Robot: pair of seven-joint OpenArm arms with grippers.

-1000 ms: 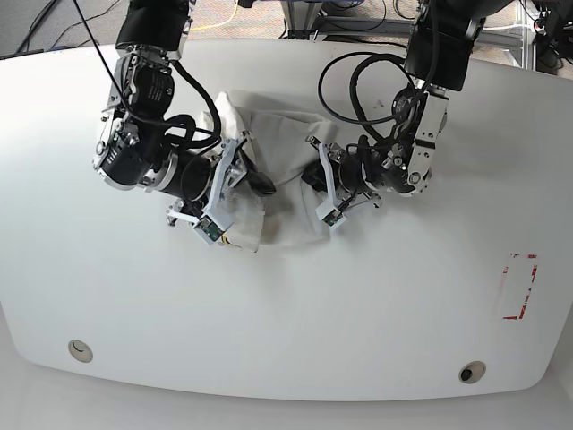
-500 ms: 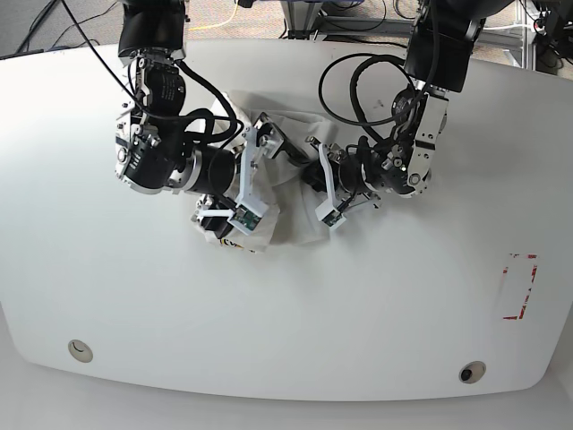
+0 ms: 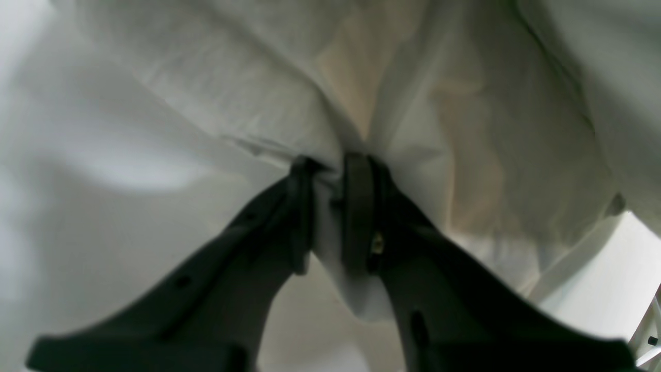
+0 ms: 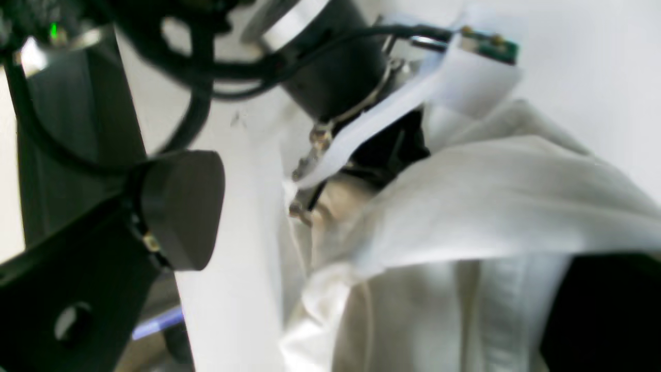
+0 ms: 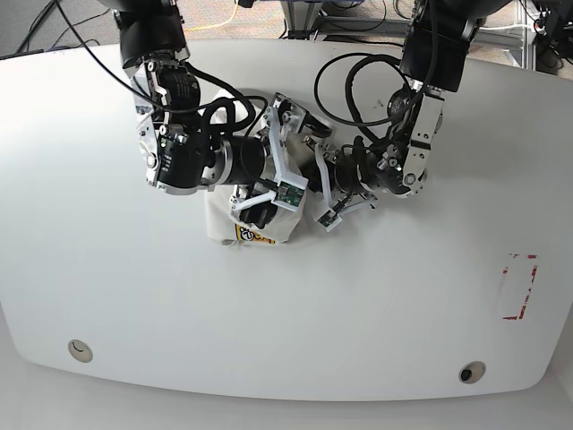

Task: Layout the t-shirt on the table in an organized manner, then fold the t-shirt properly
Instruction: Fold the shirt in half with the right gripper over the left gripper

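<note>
The white t-shirt [image 5: 260, 224] lies bunched in a small heap on the table [image 5: 376, 305], its yellow-orange logo [image 5: 249, 235] facing the front edge. My left gripper [image 3: 330, 165] is shut on a fold of the t-shirt [image 3: 465, 129]; in the base view the left gripper [image 5: 309, 179] sits at the heap's right side. My right gripper [image 5: 269, 179] hovers over the heap, close beside the left one. In the right wrist view the right gripper [image 4: 382, 253] stands wide open, one fingertip [image 4: 181, 206] at left, and t-shirt [image 4: 490, 206] cloth runs between the fingers.
The left arm's wrist [image 4: 330, 77] and cables crowd close to my right gripper. A red-outlined rectangle mark [image 5: 519, 287] lies at the table's right. Two small round holes [image 5: 81, 350] [image 5: 470, 371] sit near the front edge.
My right arm has swung right toward the left gripper and opened its jaws. The t-shirt has gathered into a tighter heap, with the logo now showing at the front.
</note>
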